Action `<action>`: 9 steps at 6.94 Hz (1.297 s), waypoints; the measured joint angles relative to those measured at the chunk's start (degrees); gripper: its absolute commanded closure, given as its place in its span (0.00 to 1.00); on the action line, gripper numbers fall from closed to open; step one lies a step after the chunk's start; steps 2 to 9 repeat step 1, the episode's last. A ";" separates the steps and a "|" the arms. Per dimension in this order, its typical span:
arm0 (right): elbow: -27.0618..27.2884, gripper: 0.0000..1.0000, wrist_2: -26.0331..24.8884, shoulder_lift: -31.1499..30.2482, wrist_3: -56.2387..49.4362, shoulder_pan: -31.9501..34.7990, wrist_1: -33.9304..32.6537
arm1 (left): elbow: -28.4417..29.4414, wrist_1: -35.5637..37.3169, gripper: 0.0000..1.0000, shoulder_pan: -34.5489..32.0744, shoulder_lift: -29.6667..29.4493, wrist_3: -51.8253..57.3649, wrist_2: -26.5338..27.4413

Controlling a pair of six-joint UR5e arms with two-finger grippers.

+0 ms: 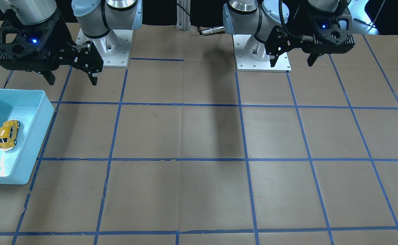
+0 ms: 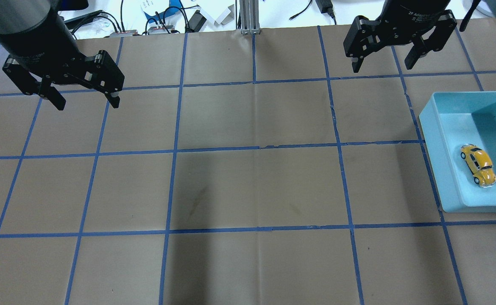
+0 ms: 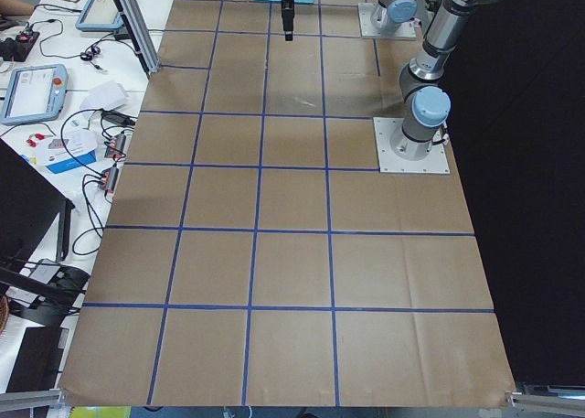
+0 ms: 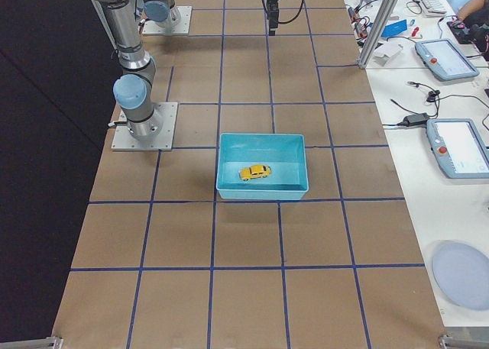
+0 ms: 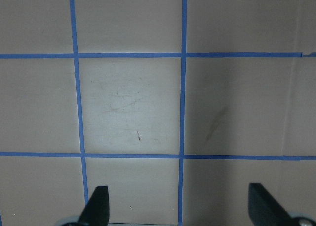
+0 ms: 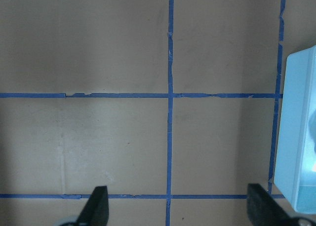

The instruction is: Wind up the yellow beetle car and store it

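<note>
Table [image 2: 252, 190]: yellow beetle car [image 2: 478, 165] inside teal bin [image 2: 432, 144]; left pincer [image 2: 87, 103], right pincer [image 2: 382, 67] both spread.

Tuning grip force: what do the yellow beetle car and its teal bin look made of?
Yellow beetle car: glossy yellow shell with dark windows and black wheels. It could be painted die-cast metal or hard plastic; the views don't settle it. Teal bin: likely smooth moulded plastic, going by its uniform colour, rounded corners and the light glare on its floor.
</note>
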 measured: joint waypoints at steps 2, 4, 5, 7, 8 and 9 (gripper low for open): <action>0.21 0.00 -0.05 -0.01 0.02 0.00 0.12 | 0.04 -0.03 0.00 0.00 0.03 0.04 0.01; 0.21 0.00 -0.05 -0.01 0.02 0.00 0.12 | 0.04 -0.03 0.00 0.00 0.03 0.04 0.01; 0.21 0.00 -0.05 -0.01 0.02 0.00 0.12 | 0.04 -0.03 0.00 0.00 0.03 0.04 0.01; 0.21 0.00 -0.05 -0.01 0.02 0.00 0.12 | 0.04 -0.03 0.00 0.00 0.03 0.04 0.01; 0.21 0.00 -0.05 -0.01 0.02 0.00 0.12 | 0.04 -0.03 0.00 0.00 0.03 0.04 0.01; 0.21 0.00 -0.05 -0.01 0.02 0.00 0.12 | 0.04 -0.03 0.00 0.00 0.03 0.04 0.01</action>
